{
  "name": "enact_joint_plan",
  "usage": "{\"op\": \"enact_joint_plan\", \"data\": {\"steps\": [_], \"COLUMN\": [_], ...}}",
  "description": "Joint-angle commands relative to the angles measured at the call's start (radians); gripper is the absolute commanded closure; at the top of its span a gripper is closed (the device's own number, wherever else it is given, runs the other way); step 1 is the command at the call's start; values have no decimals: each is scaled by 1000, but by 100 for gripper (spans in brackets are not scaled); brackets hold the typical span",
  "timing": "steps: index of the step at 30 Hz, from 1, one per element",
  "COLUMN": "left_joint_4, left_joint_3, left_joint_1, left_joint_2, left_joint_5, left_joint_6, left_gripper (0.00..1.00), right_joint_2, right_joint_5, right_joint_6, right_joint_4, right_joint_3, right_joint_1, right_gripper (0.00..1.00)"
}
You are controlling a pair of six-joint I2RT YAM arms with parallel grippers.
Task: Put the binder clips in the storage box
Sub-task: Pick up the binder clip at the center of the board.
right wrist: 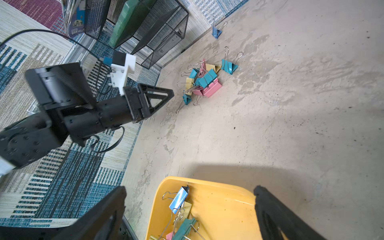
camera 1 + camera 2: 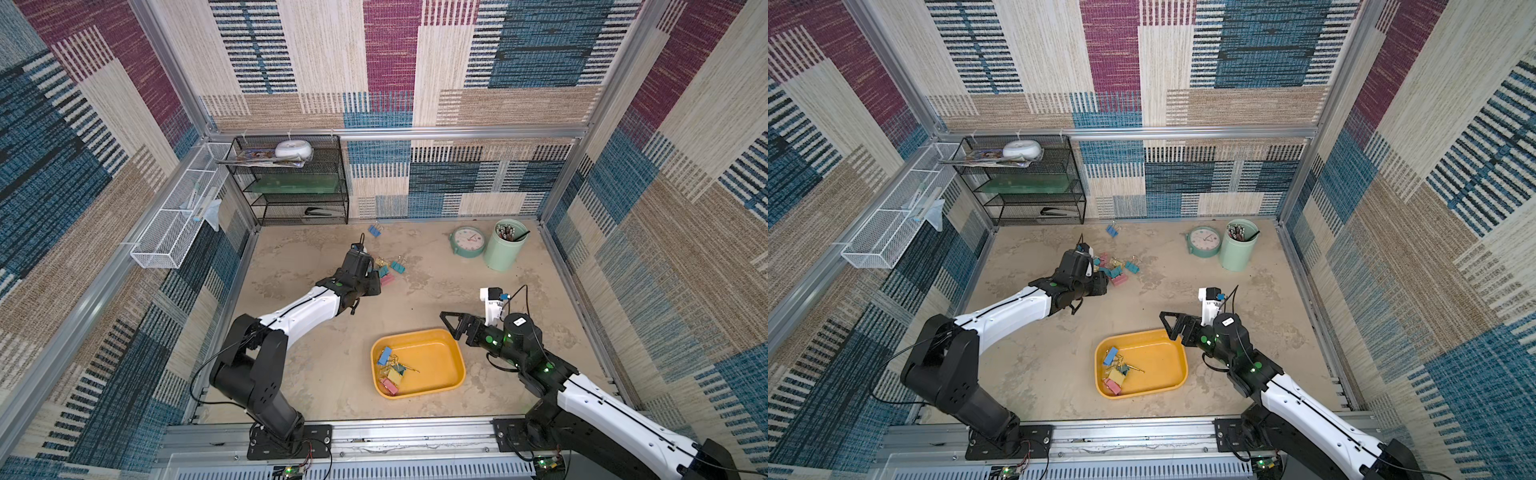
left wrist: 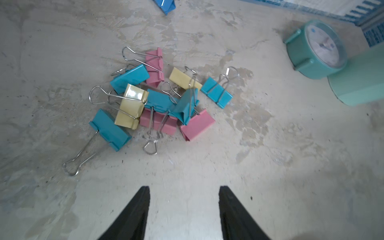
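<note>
A pile of teal, pink and yellow binder clips lies toward the table's back, slightly left of the middle, seen in both top views. One blue clip sits apart near the back wall. My left gripper hovers open just short of the pile with nothing between its fingers. The yellow-orange storage box stands near the front and holds several clips at its left end. Open and empty, my right gripper hangs over the box's far right corner.
A teal clock and a mint-green pen cup stand at the back right. A black mesh shelf fills the back left corner. A white wire basket hangs on the left wall.
</note>
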Motion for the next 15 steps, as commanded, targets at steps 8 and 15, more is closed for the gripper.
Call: {"op": "enact_joint_plan", "data": {"steps": [8,15], "left_joint_4": [171,153], "left_joint_3": [108,54], "left_joint_1": [113,124], "left_joint_2": [234,134], "left_joint_5": [243,115], "left_joint_6": [-257,-143], "left_gripper": [59,54], "right_joint_2": [43,81], "right_joint_5": [-5,-15], "right_joint_6": [-20,-28], "right_joint_4": [27,44], "right_joint_3": [38,47], "right_joint_1": [0,-1], "right_gripper": [0,0]}}
